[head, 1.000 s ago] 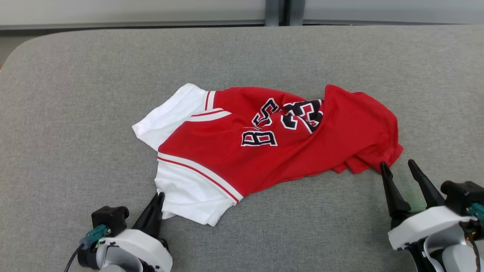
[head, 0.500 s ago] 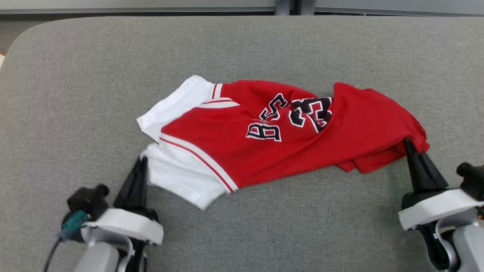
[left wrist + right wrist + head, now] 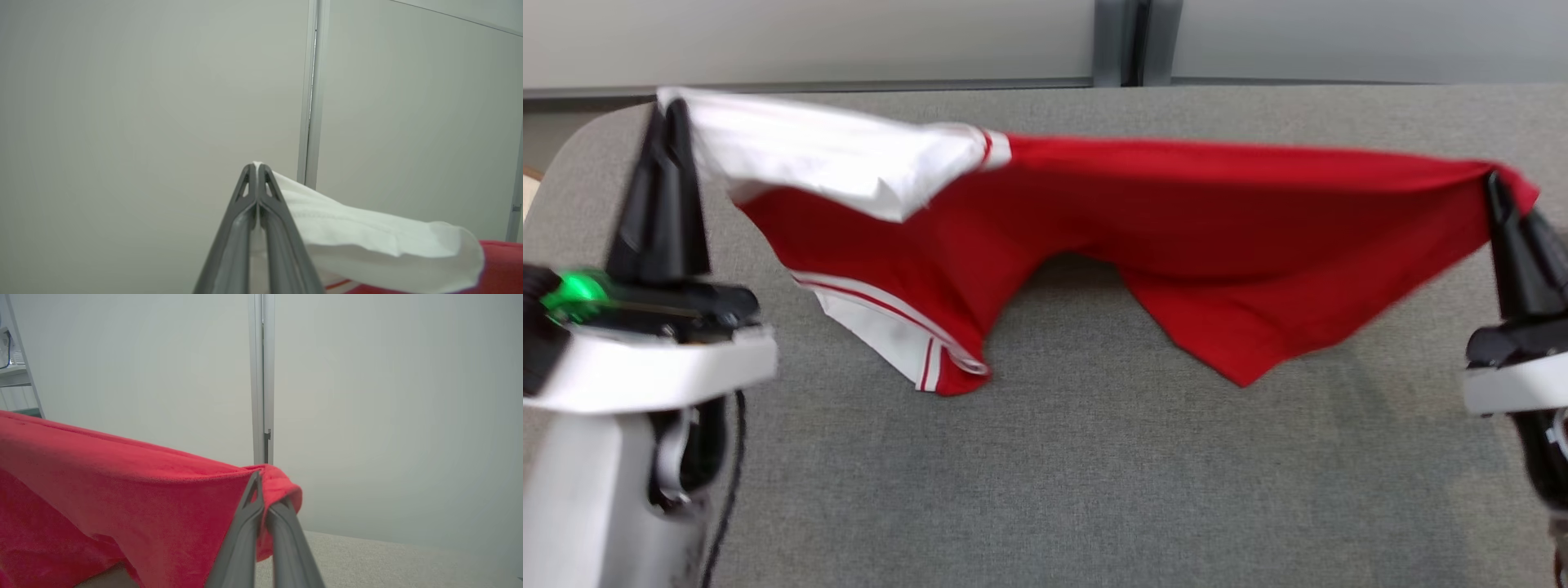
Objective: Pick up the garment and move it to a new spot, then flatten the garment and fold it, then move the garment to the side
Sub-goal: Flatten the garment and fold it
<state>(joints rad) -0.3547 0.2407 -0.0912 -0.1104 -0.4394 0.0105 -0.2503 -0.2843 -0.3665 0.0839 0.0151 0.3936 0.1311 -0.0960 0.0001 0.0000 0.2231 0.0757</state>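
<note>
Garment (image 3: 1217, 220) is soft, light, sags in the middle. I hold it w/ left pincer (image 3: 670, 110) clamped on white end, right pincer (image 3: 1494, 181) on red corner.

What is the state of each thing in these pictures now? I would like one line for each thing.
shirt, held up by its two ends, stretched between both grippers, lower corners hanging toward the table.
left gripper, shut on the white end of the shirt.
right gripper, shut on the red end of the shirt.
</note>
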